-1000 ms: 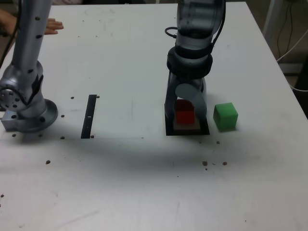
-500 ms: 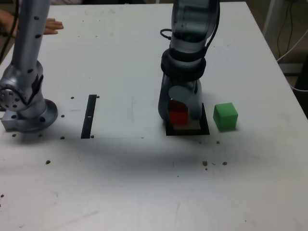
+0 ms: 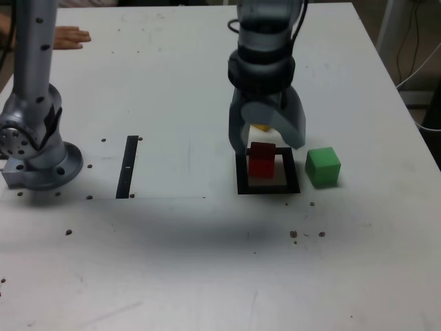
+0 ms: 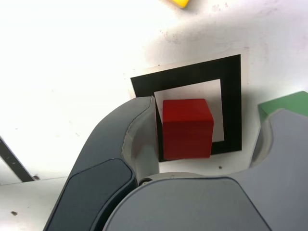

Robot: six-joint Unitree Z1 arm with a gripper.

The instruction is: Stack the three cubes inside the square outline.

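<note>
Exterior view, pincer (image 3: 267,141) spread, red cube (image 3: 262,160) inside square outline (image 3: 241,181)

lab or robotics test bench | white table (image 3: 172,69) with bolted arm base (image 3: 38,155) | taped black strip (image 3: 127,167) marker | loose cables (image 3: 417,62) off table edge
</note>
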